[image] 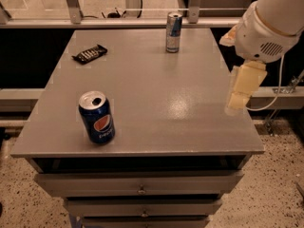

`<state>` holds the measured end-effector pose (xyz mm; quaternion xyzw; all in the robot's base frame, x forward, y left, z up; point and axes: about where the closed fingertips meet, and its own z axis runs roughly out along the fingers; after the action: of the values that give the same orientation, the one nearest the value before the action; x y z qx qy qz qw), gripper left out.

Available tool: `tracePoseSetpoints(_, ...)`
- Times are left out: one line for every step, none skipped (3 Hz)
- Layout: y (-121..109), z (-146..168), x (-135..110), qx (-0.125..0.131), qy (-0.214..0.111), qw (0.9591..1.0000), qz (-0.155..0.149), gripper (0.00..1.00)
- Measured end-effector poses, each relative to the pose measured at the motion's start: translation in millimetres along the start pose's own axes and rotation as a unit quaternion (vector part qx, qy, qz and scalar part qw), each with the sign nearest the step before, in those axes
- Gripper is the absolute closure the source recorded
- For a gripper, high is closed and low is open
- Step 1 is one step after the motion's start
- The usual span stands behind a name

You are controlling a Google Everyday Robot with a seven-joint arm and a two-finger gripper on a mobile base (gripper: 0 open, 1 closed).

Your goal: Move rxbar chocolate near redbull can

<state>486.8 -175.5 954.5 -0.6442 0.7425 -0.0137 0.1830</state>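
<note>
The rxbar chocolate (89, 54) is a flat black-wrapped bar lying at the far left of the grey table (156, 94). The redbull can (174, 32) stands upright at the far middle of the table, well to the right of the bar. My gripper (240, 91) hangs from the white arm (266, 27) over the table's right edge, far from both the bar and the can, and holds nothing that I can see.
A wider dark-blue Pepsi can (97, 117) stands upright near the front left. Drawers (140, 188) sit under the tabletop. A railing (142, 13) runs behind the table. A cable (273, 99) hangs at the right.
</note>
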Motion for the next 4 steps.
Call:
tracePoseSetpoints(-28,38,-51,-0.011,-0.036,0.9984,-0.041,0.00)
tracePoseSetpoints(-62,63,-130,-0.011,-0.088,0.9921,-0.088,0.00)
tracePoseSetpoints(-67,66,-133,-0.010,-0.097,0.9913,-0.089,0.00)
tracePoseSetpoints(-116,98,-160,-0.001,-0.156,0.9842,-0.085,0.00)
